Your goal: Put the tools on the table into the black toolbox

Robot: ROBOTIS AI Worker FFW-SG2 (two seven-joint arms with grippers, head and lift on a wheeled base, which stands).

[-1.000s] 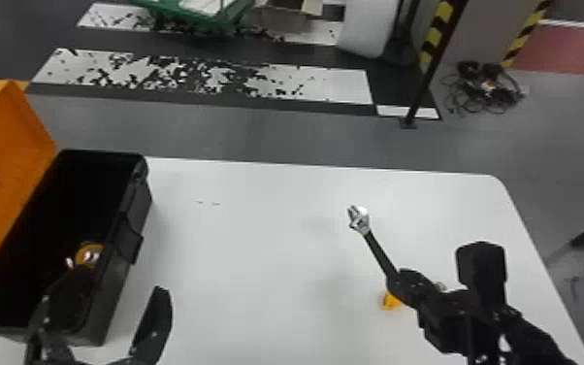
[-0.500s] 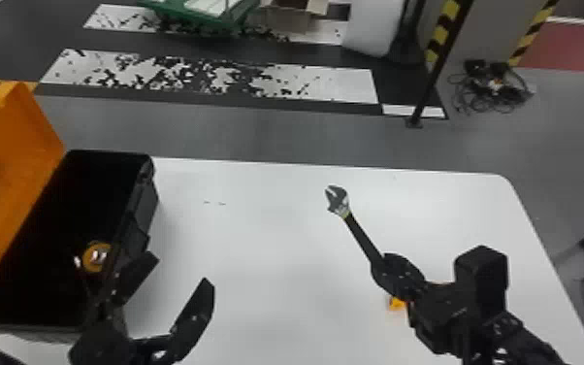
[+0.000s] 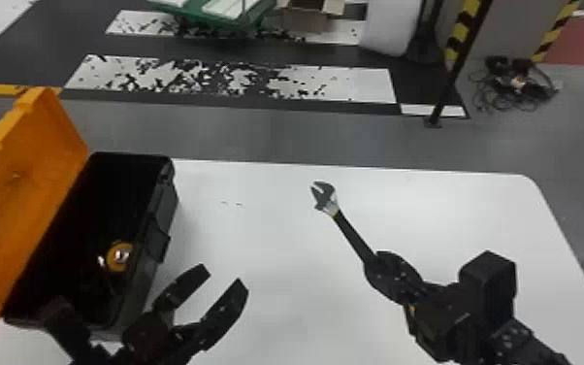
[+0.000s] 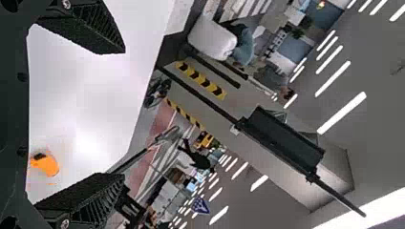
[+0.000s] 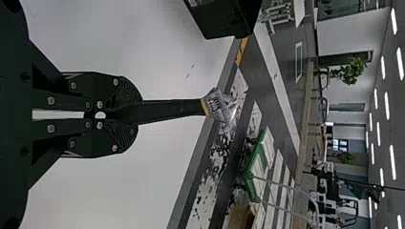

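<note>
At the left edge of the table (image 3: 276, 218) is the black toolbox (image 3: 165, 213), its orange lid (image 3: 24, 194) standing open on the outer side. Inside, close to the wall facing the middle of the table, sits a round orange item (image 3: 117, 256) with a shiny centre; the head view looks down on it, while the right wrist view shows an outer part of the toolbox.

Just beside the toolbox, toward the near left part of the table, is the left gripper (image 3: 221, 276). Its fingers are well apart with nothing between them, and in the left wrist view the wide gap of the left gripper (image 4: 124, 113) is plain.

Farther right, the wrench (image 3: 324, 196) slants above the table, head toward the far edge. The head view shows its jaw parted; the left wrist view sees the wrench from the side, raised off the table.

The right gripper (image 3: 377, 262) is over the right half of the table, closed on the wrench's black handle. The right wrist view shows both fingers of the right gripper (image 5: 137, 114) pressed about the handle, the metal head sticking out beyond them.

On the table lies an orange object (image 4: 47, 164), easy to see in the left wrist view; in the head view just a sliver of orange peeks out beside the right gripper. What it is, I cannot tell.
</note>
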